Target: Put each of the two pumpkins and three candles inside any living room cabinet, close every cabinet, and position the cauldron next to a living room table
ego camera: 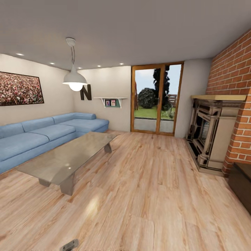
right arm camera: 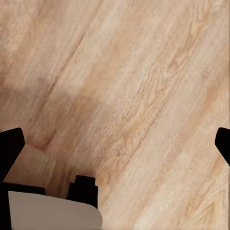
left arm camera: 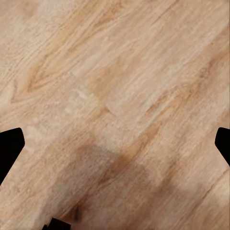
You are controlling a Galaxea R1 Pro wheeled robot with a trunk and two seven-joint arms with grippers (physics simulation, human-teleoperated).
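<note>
The low table (ego camera: 69, 157) with its glossy grey top stands at left-centre on the wooden floor, in front of the blue sofa. A corner of a dark-brown cabinet (ego camera: 242, 184) shows at the right edge, below the brick wall. The pumpkins, candles and cauldron are out of view. In the left wrist view my left gripper (left arm camera: 115, 148) is open over bare floorboards, its black fingertips (left arm camera: 9, 148) far apart. My right gripper (right arm camera: 115, 148) is likewise open over the floor, with nothing between its fingertips (right arm camera: 9, 146).
A blue corner sofa (ego camera: 42, 134) runs along the left wall. A stone fireplace (ego camera: 212, 132) stands against the brick wall at right, and glass doors (ego camera: 156, 101) lie straight ahead. Wide floor stretches between table and fireplace. A white part of the robot (right arm camera: 52, 211) sits by the right gripper.
</note>
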